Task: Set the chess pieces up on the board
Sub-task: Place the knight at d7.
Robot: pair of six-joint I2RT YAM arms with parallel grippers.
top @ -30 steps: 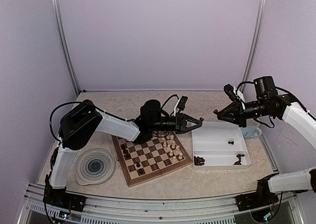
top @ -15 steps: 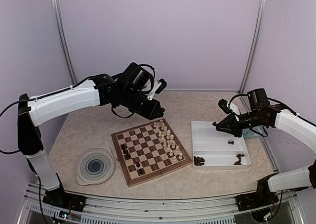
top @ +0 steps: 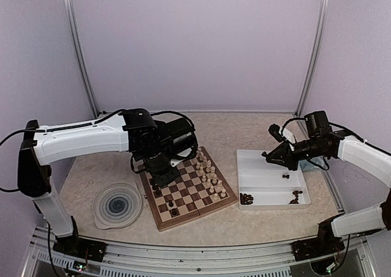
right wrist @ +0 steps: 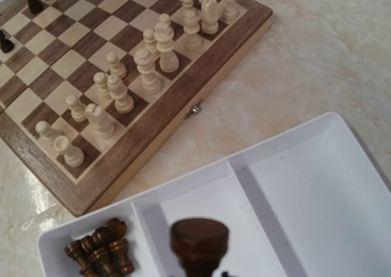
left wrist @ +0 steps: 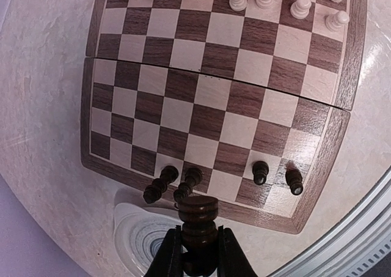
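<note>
The chess pieces are judged to be light, rigid turned wood with a smooth finish. They will not crush, but being round and narrow they are easily rolled or tipped by a passing finger. A hold across the stem is judged best, with the base left free to be set down flat and neighbouring pieces given room.

A dark chess piece [left wrist: 197, 214] is pinched between the fingers of the left gripper [left wrist: 198, 252], which is closed on it. Its broad round end is turned away from the fingers. It is held above the board [top: 197, 214], over the edge where four dark pieces [left wrist: 261, 172] are seen on the last two rows.

The cream pieces [right wrist: 146, 63] are crowded along the board's opposite side.

A second dark piece [right wrist: 198, 240] is clamped in the right gripper [top: 269, 155], which is closed on it. It is carried off the board, beyond the cream side and above the white tray [right wrist: 317, 185].

More spare dark pieces [right wrist: 101, 252] are gathered in the tray corner nearest the board.

A round plate [top: 98, 213] lies just beside the board's dark side.
</note>
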